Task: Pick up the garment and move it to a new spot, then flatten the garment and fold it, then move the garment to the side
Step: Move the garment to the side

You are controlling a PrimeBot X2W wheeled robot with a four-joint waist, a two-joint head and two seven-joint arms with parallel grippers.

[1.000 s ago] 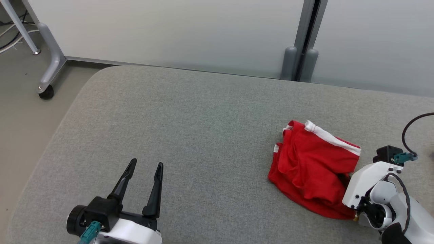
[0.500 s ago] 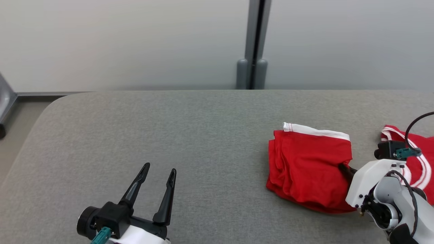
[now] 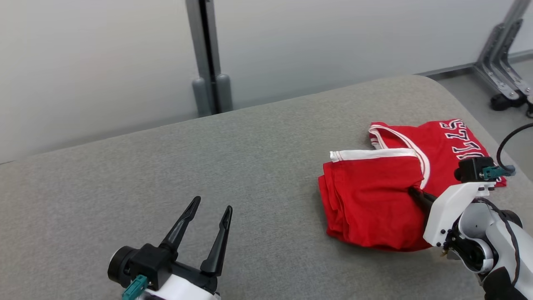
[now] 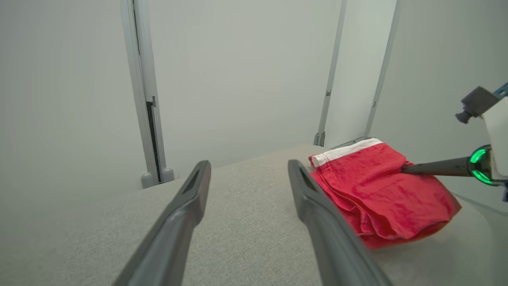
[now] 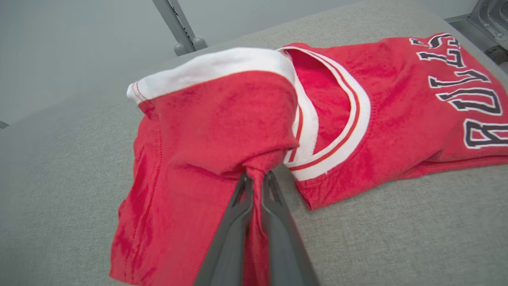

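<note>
The right gripper [image 5: 257, 178] clamps a bunched fold of the garment [image 5: 206, 119], draped just ahead of its tips; a lettered jersey [image 5: 397, 91] lies beyond, rightward. Probably the last step, moving it aside: next, carry clear and release. The left gripper [image 3: 210, 208] hangs spread

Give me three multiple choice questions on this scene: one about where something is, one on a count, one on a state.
1. Where does the lettered jersey lie? A) left of the bunched garment B) right of it C) on the floor
2. Red garments on the table: A) two B) one C) three
3. The right hand is: A) open B) shut on nothing C) shut on the bunched garment
Answers: 1 B, it lies toward the table's right edge. 2 B, the other is held up. 3 C, its fingers pinch red cloth.
</note>
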